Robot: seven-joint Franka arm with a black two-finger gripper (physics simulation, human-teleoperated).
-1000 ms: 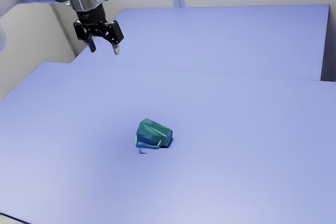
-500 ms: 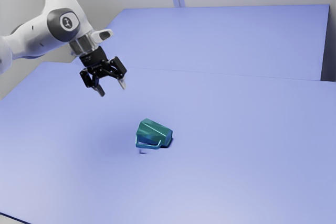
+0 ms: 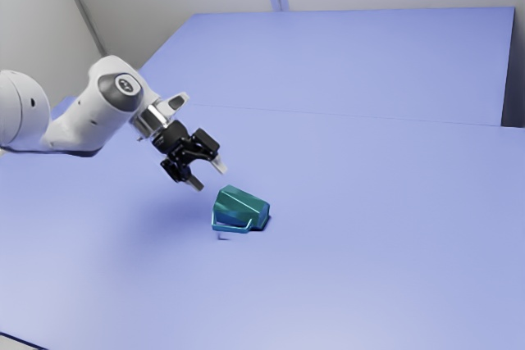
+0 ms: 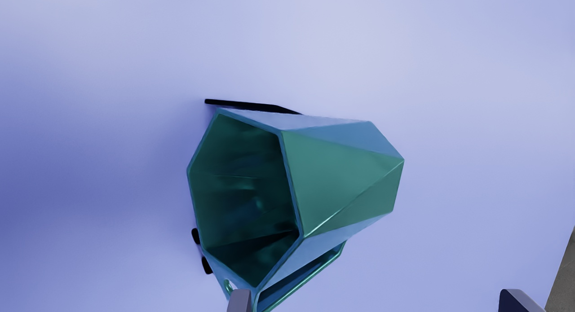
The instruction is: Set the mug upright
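The arm has come down and across toward the exterior view's right, its hand leaning more, so the pincer (image 3: 207,175) is now close above the mug (image 3: 239,209); the mug has stayed where it was. It lies on its side on the bench (image 3: 353,260), mouth (image 4: 247,191) toward the exterior view's left, base toward the right, and the handle (image 3: 234,228) low on the side nearest that camera. The pincer stands wide and holds nothing. In the wrist view one fingertip overlaps the handle by the rim, while the other is out over bare bench.

The step in hand looks to be the approach for a grasp. The tips seem spread more along the mug's length than across it, so a turn of the hand before closing would probably serve, with one finger on either side of the body. Keep the near finger off the handle and rim on the way down; a knock there could roll the mug. The tapering facets may slip, so close squarely, lift slightly, swing the mouth upward, and let go only once the base sits flat.
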